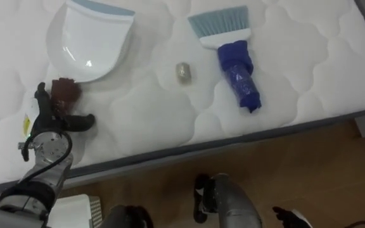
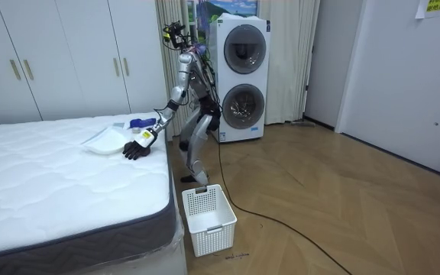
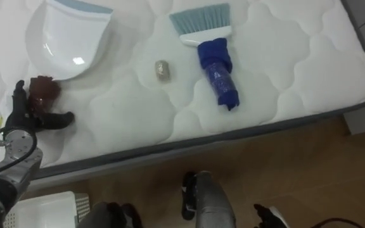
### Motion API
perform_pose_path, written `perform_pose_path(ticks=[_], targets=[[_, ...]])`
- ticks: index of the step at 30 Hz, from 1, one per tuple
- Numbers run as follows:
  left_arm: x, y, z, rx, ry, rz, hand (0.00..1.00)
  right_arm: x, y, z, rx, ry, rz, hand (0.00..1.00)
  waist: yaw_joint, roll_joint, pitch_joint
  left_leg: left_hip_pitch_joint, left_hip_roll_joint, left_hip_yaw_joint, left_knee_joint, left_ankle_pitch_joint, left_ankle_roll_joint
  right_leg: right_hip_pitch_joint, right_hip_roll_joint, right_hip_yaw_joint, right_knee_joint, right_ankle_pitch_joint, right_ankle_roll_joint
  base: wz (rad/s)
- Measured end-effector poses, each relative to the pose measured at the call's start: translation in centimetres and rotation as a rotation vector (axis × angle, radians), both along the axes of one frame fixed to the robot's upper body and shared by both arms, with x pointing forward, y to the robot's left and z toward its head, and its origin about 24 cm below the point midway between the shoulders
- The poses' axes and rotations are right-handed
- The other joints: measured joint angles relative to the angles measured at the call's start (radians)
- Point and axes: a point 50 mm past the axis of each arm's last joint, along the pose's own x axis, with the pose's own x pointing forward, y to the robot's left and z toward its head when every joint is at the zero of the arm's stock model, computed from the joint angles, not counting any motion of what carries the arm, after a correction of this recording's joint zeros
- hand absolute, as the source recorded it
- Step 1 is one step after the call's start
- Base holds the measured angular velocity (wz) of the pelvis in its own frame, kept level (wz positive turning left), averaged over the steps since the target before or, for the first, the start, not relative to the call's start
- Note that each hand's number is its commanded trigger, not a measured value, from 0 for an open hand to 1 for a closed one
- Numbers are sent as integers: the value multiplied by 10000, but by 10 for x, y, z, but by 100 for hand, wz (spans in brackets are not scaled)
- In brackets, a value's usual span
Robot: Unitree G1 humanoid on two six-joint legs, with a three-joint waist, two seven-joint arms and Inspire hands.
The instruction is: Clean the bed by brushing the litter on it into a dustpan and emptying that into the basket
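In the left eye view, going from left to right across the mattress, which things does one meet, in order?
Left robot hand → white dustpan → small beige lump → blue-handled brush.

You're in a home bedroom: a quilted white mattress [image 2: 59, 172], white wardrobes [image 2: 67, 53], stacked laundry machines [image 2: 243, 76], wood floor [image 2: 334, 206] and a laundry basket [image 2: 208, 218].
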Motion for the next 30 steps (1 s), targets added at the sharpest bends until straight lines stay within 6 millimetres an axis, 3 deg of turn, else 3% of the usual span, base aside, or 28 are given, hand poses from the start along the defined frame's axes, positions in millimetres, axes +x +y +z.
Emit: perform_pose_path(ticks=[11,13,30], targets=[[4,26,16,344,319,300,100,-2,-8,1,-374,238,82,0,-9,134,3,2,-97,48,39,-3,112,-51,-129,38,125,-5,46,1],[7,26,18,407,449,302,100,-3,-10,1,-452,337,39,0,-20,154,1,20,-194,55,13,-14,136,-50,-190,41,144,-22,90,2],[10,10,9,218,1374,-617,100,-14,-12,-2,-489,908,-144,0,-41,157,1,71,-208,133,-33,-135,305,-13,-306,41,108,-111,287,0]])
